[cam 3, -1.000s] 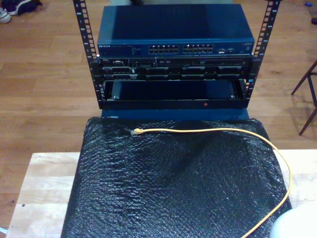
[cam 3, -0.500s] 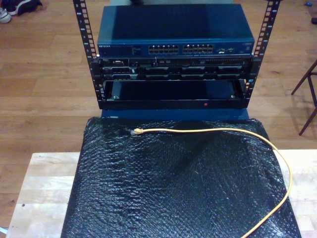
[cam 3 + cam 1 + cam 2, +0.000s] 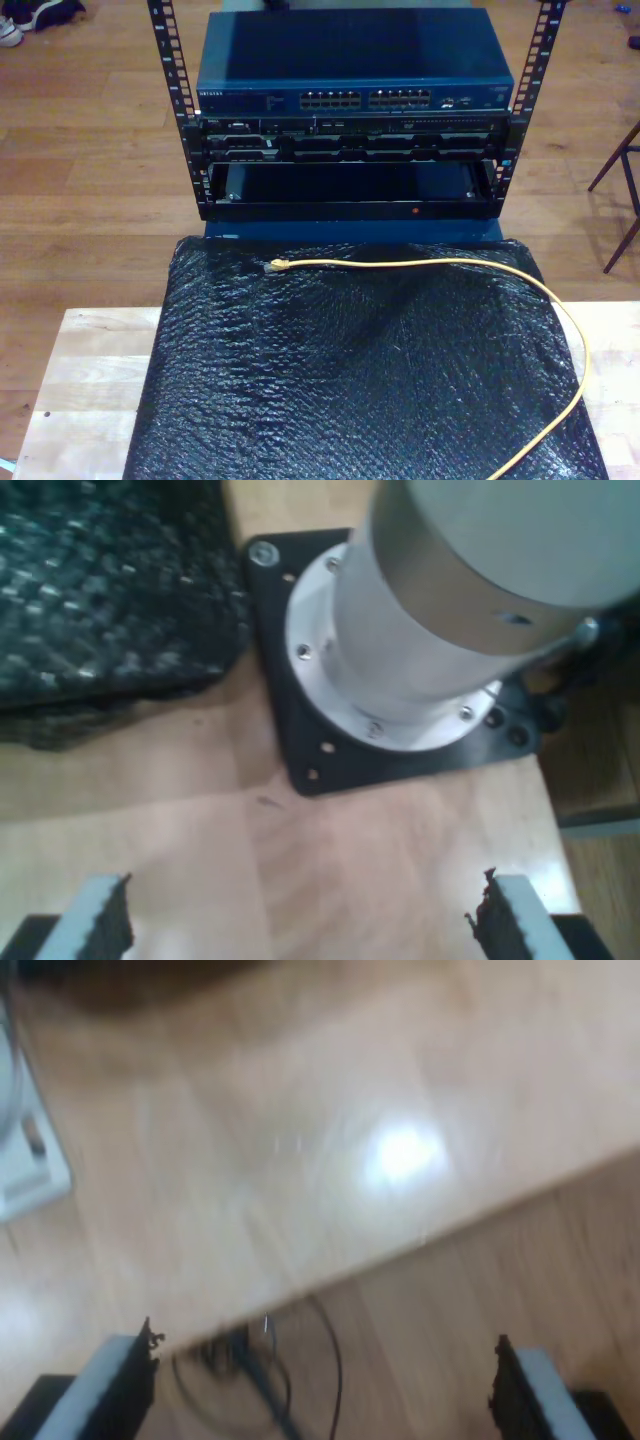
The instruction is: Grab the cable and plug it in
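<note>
First wrist view: my first gripper (image 3: 300, 925) gapes above bare table (image 3: 200, 810).

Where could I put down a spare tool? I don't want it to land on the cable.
The black mat is bare from the cable down to its near edge. The wooden table is bare at the exterior view's left. Avoid the cable's bend at that view's right, and the rack behind.

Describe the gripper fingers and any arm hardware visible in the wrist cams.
My first gripper has pale grey fingers with black serrated pads. Beyond it stands a silver-white cylindrical arm base on a white flange, bolted to a black square plate. My second gripper has matching grey fingers and black toothed pads.
</note>
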